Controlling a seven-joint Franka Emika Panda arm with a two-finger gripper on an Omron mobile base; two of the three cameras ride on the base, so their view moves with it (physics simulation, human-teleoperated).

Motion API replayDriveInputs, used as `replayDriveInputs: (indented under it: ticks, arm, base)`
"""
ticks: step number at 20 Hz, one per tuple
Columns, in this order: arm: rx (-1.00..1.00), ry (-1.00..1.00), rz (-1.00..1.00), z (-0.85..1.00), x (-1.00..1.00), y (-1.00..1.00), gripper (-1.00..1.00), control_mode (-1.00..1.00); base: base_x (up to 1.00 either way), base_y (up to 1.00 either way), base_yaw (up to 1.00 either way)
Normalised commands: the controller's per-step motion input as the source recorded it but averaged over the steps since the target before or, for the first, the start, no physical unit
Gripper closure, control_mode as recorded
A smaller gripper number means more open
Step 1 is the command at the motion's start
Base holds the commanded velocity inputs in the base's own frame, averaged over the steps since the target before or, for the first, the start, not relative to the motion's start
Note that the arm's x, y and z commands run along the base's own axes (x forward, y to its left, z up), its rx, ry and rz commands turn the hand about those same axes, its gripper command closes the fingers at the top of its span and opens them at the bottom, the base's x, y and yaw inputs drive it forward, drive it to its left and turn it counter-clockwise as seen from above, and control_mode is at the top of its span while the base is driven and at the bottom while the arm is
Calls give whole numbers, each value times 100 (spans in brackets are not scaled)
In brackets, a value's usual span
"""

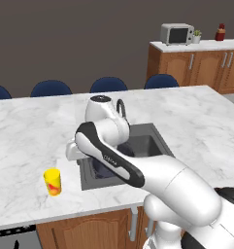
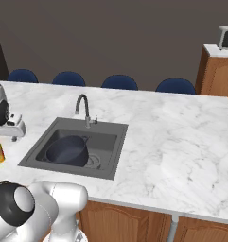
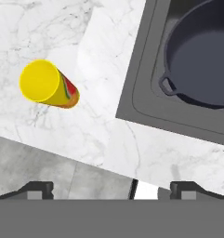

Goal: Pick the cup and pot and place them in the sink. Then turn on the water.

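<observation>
The yellow cup (image 3: 46, 84) with its red-orange mark stands upright on the marble counter, left of the sink (image 3: 141, 93); it also shows near the counter's front edge (image 1: 52, 181). The dark pot (image 2: 67, 150) sits inside the sink basin, one side handle (image 3: 167, 87) towards me. My gripper (image 3: 114, 190) is open and empty. It hovers over the counter's front edge and looks straight down between the cup and the sink. The curved faucet (image 2: 82, 106) rises behind the basin, and no water is in view at its spout.
Several blue chairs (image 1: 108, 85) line the far side of the island. Wooden cabinets with a microwave (image 1: 176, 34) stand at the back right. The counter's front edge (image 3: 62, 153) runs just below the cup, with grey floor beyond. Bare marble (image 2: 172, 142) stretches right of the sink.
</observation>
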Motion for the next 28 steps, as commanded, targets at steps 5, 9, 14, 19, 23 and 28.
replayDriveInputs:
  ticks: [5, 9, 14, 19, 23, 28]
  arm:
    - [-3, -1, 9, -13, 0, 30, -100, -100]
    - [-1, 0, 8, -6, 1, 29, -100, -100]
    - [0, 0, 5, -1, 6, 28, -100, -100]
    - [0, 0, 3, -4, 10, 4, -100, -100]
    - [0, 0, 2, -10, 12, 2, -100, -100]
    - [0, 0, 2, -17, 6, 13, -100, -100]
  base:
    - [0, 0, 0]
    - [0, 0, 0]
    - [0, 0, 0]
    - [0, 0, 0]
    - [0, 0, 0]
    - [0, 0, 0]
